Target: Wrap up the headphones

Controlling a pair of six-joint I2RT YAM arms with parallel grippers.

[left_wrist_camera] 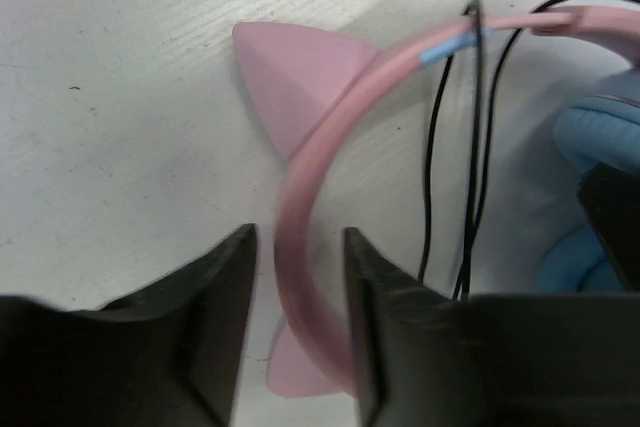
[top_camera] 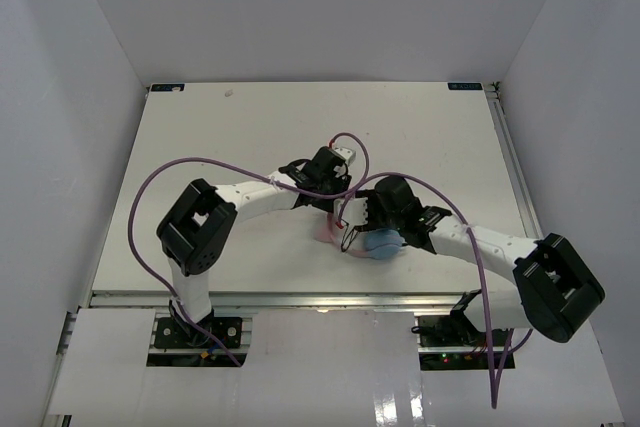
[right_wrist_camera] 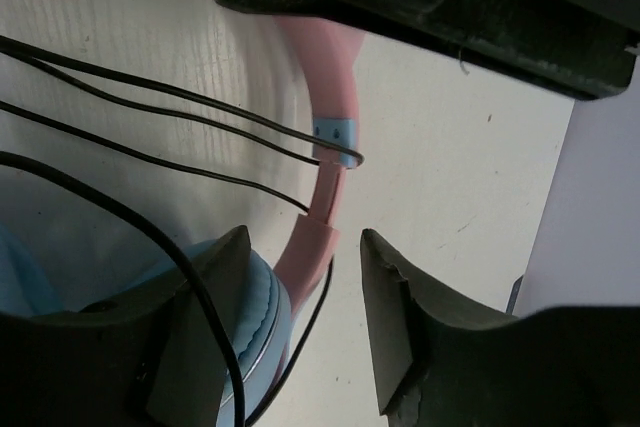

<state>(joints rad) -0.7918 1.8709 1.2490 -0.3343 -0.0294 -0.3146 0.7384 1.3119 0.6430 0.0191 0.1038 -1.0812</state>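
Observation:
The headphones [top_camera: 368, 240] lie on the white table [top_camera: 220, 137] between both arms, a light-blue ear cup [top_camera: 381, 243] showing beside the right wrist. In the left wrist view the pink headband [left_wrist_camera: 330, 117] with its cat ear [left_wrist_camera: 285, 72] curves between the fingers of my left gripper [left_wrist_camera: 297, 272], which is open; thin black cable [left_wrist_camera: 476, 147] is looped over the band. My right gripper [right_wrist_camera: 300, 257] is open too, straddling the pink slider [right_wrist_camera: 312, 247] next to an ear cup [right_wrist_camera: 258, 317], with cable strands [right_wrist_camera: 150, 97] crossing above.
Thick purple robot cables [top_camera: 200, 162] arc over both arms and cross above the headphones. White walls close in the table on the left, back and right. A metal rail [top_camera: 300, 297] runs along the near edge. The left gripper's dark body [right_wrist_camera: 450, 7] fills the top of the right wrist view.

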